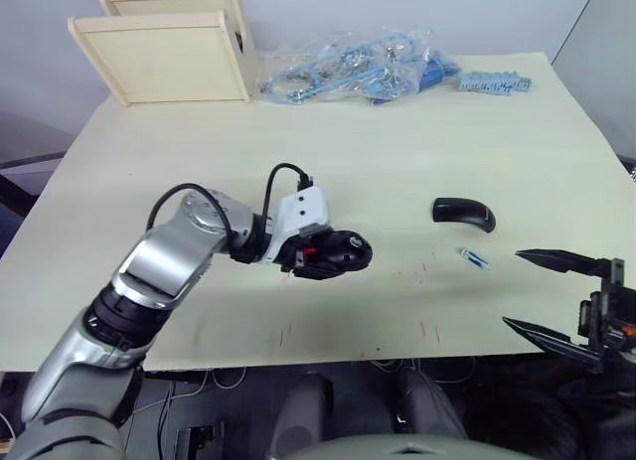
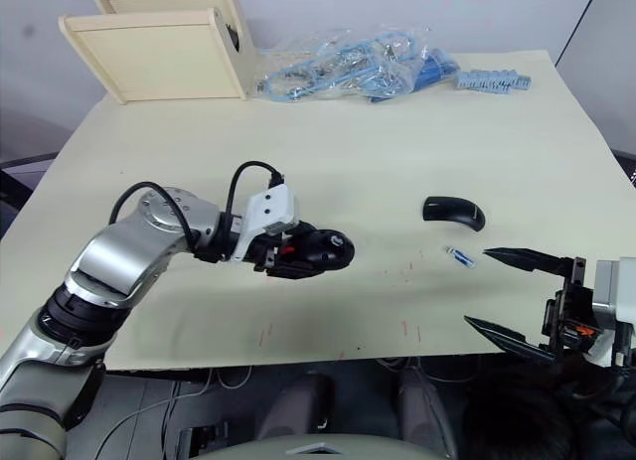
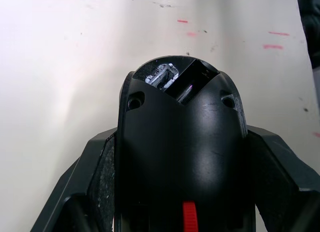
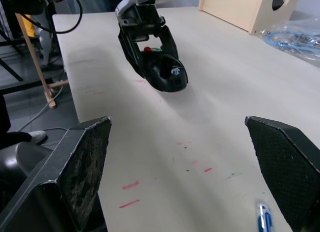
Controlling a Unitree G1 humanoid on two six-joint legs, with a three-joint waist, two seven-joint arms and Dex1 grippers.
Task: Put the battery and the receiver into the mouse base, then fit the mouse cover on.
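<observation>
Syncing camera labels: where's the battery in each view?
Left eye view: battery lies on the table between the mouse cover and the right gripper.
Right eye view: same spot, just below the mouse cover.
Left wrist view: not in it.
Right wrist view: by the inner edge of one finger.
Shared landmark: mouse base, held by the left gripper.

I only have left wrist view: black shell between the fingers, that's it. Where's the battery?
Observer: The battery lies on the table, apart from the mouse base, just ahead of the right gripper.
Operator: Right gripper busy?
Observer: No, it's open with nothing between its fingers.
Operator: And the cover?
Observer: The mouse cover lies on the table just beyond the battery, not touching it.
</observation>
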